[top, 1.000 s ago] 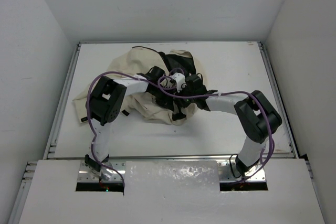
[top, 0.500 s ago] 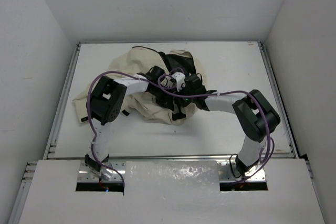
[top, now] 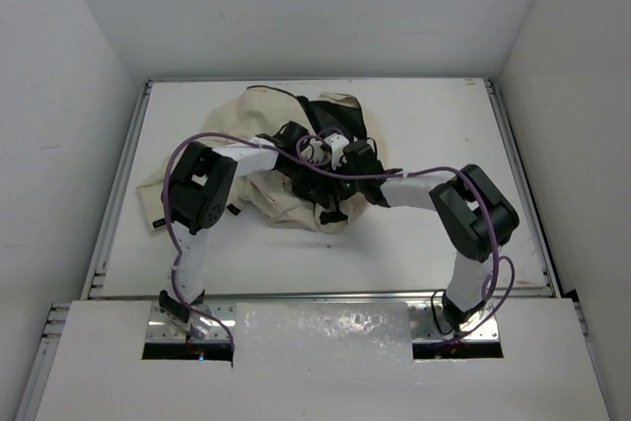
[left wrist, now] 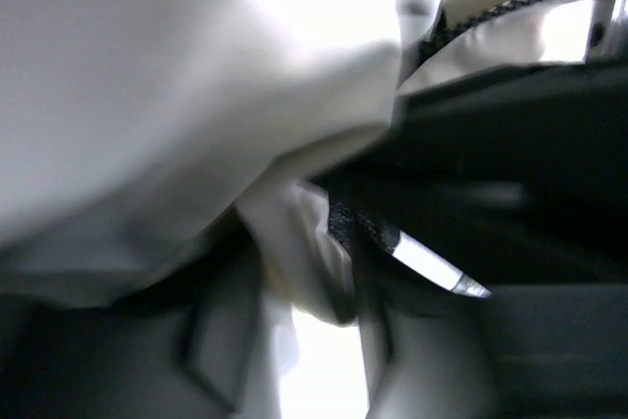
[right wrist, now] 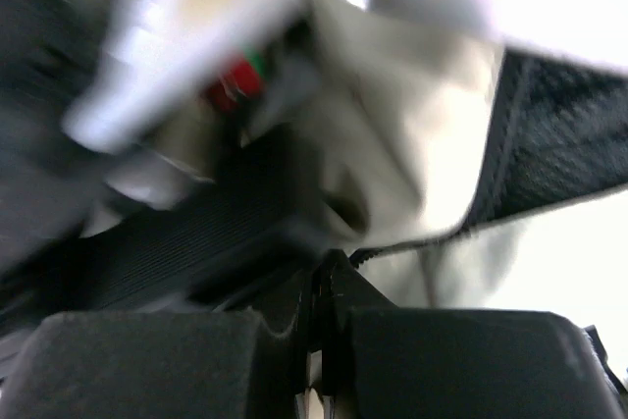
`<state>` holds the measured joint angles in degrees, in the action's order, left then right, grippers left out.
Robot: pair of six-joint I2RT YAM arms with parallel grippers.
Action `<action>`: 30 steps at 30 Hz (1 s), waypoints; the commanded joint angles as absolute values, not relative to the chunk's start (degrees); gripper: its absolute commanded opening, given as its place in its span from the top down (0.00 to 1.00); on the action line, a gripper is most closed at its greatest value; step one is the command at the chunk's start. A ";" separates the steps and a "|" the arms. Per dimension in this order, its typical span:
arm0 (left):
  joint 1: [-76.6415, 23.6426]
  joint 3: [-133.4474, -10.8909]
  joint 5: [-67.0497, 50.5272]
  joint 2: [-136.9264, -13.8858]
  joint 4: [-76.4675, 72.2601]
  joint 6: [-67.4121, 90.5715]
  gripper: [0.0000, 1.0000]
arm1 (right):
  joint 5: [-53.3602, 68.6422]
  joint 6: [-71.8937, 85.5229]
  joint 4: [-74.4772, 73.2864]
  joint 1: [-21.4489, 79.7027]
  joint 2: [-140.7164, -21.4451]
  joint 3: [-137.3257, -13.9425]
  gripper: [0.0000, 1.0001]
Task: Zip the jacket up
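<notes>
The cream-beige jacket (top: pixel 266 125) lies crumpled at the table's middle left, black lining (top: pixel 330 115) showing. Both grippers meet over its open front. My left gripper (top: pixel 347 167) is pressed into the cloth; in the blurred left wrist view a cream fold (left wrist: pixel 299 262) sits between its tips (left wrist: pixel 324 340), with zipper teeth (left wrist: pixel 510 2) at the upper right. My right gripper (top: pixel 333 202) is shut; in the right wrist view its jaws (right wrist: pixel 319 287) pinch a thin dark edge where the zipper teeth (right wrist: pixel 432 239) run off to the right.
The white table (top: pixel 434 125) has raised rails at the left (top: pixel 118 184) and right (top: pixel 518 175) edges. Purple cables (top: pixel 197 145) loop over both arms above the jacket. White walls close in on three sides.
The right arm's elbow has shifted a little left and toward the jacket. The jacket's near hem has bunched slightly. The left arm has barely moved.
</notes>
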<state>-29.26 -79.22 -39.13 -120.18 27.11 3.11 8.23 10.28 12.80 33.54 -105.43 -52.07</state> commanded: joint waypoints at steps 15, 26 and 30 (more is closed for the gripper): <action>-27.68 -81.48 -33.49 -108.55 38.59 -9.14 0.43 | 8.96 19.60 21.71 32.87 -99.15 -47.81 1.00; -27.25 -71.72 -38.15 -106.78 20.83 12.38 0.34 | 11.77 21.44 26.80 32.87 -97.12 -44.21 1.00; -27.25 -71.11 -36.12 -108.28 18.56 13.71 0.32 | 12.30 22.06 29.08 32.87 -96.24 -42.72 1.00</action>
<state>-27.64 -71.24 -36.47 -108.75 25.28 9.56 10.66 20.53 24.38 33.12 -97.97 -43.68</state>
